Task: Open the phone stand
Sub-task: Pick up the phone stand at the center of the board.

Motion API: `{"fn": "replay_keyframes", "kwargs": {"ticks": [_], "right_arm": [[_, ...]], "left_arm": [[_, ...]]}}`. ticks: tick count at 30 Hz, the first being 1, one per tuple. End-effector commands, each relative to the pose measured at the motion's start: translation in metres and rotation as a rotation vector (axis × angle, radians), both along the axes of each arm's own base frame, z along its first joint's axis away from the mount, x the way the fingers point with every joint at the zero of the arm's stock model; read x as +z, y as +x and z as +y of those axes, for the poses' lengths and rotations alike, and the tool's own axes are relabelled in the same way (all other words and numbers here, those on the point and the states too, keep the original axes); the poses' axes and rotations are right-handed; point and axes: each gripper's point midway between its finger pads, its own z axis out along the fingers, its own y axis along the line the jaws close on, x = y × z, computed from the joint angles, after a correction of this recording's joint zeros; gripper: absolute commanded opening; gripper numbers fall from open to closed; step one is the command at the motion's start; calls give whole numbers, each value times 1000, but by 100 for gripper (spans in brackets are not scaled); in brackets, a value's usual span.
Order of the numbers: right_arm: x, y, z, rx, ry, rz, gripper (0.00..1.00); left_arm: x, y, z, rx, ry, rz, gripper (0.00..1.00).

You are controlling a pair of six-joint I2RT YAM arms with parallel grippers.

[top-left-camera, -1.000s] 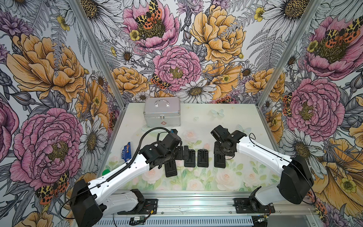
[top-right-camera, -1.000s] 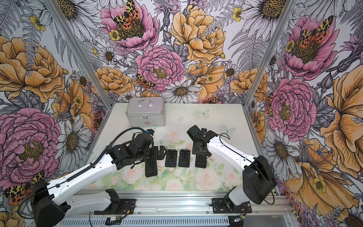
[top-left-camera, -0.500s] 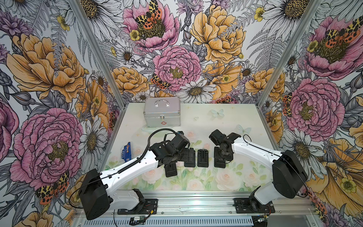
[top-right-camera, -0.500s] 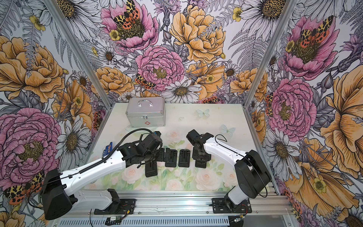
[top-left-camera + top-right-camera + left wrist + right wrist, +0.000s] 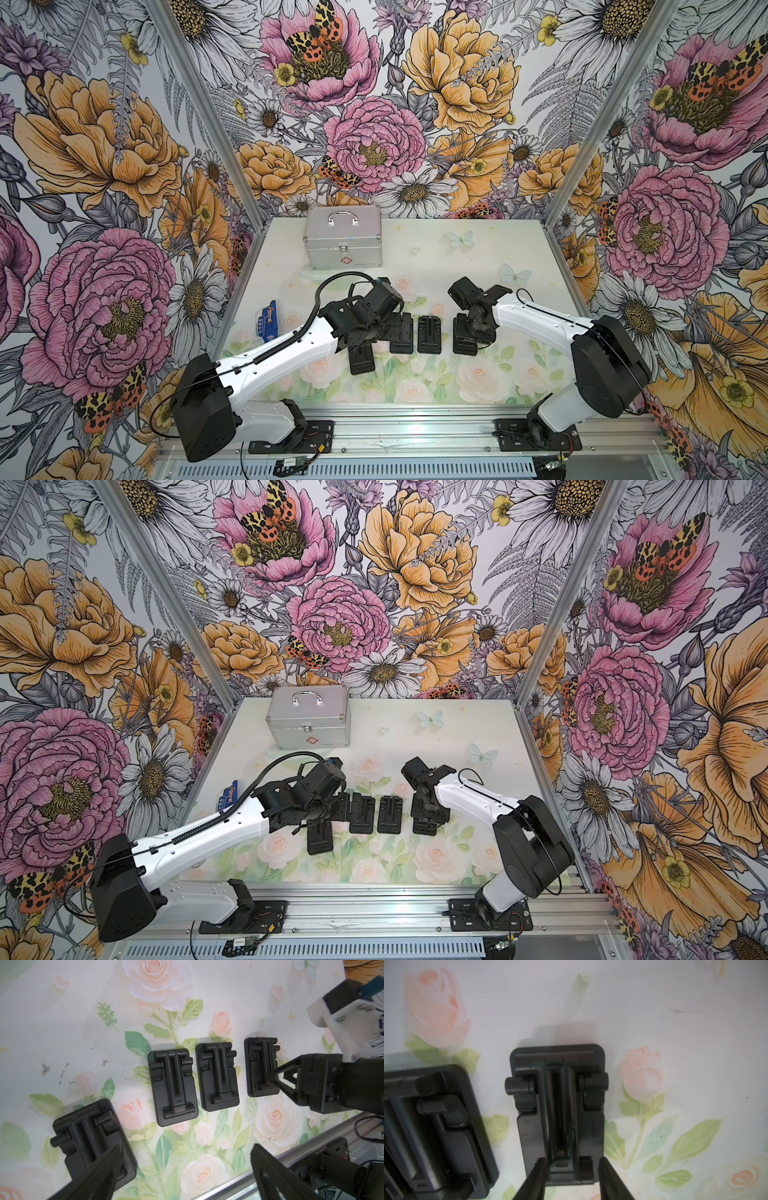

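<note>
**Right Pincer Astride the Folded Stand**

The right gripper (image 5: pixel 571 1162) stood half open, its fingertips (image 5: pixel 538 1167) either side of the foot of the phone stand (image 5: pixel 560 1105). Whether they pinched it could not be told. The stand lay flat, rightmost in a row of four on the table (image 5: pixel 478 249). The left gripper (image 5: pixel 185 1148) gaped wide and empty near the leftmost stand (image 5: pixel 91 1126). The smooth, hard, matte-black plastic might slip free, or the light slab might lift whole rather than hinge open.

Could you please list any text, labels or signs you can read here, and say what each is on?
Case: red cross-shaped emblem on the front, no words.
Blue packet: print too small to read.
Black arm part: white lettering, too blurred to read.
</note>
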Motion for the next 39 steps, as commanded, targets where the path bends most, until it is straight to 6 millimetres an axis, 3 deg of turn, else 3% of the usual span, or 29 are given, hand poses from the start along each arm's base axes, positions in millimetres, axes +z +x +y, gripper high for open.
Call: {"fn": "replay_keyframes", "kwargs": {"ticks": [1, 10, 26, 33, 39], "right_arm": [[-5, 4, 4, 7, 27, -10, 45], [-9, 4, 6, 13, 26, -1, 43], [-20, -2, 1, 23, -1, 32, 19], [-8, 3, 4, 32, 28, 3, 0], [13, 10, 4, 50, 19, -20, 0]], "left_arm": [[6, 3, -6, 15, -18, -20, 99], [2, 2, -6, 19, -15, -15, 99], [3, 0, 0, 47, -26, -24, 99], [10, 2, -2, 42, -36, -40, 99], [20, 11, -5, 42, -50, -55, 99]]}}
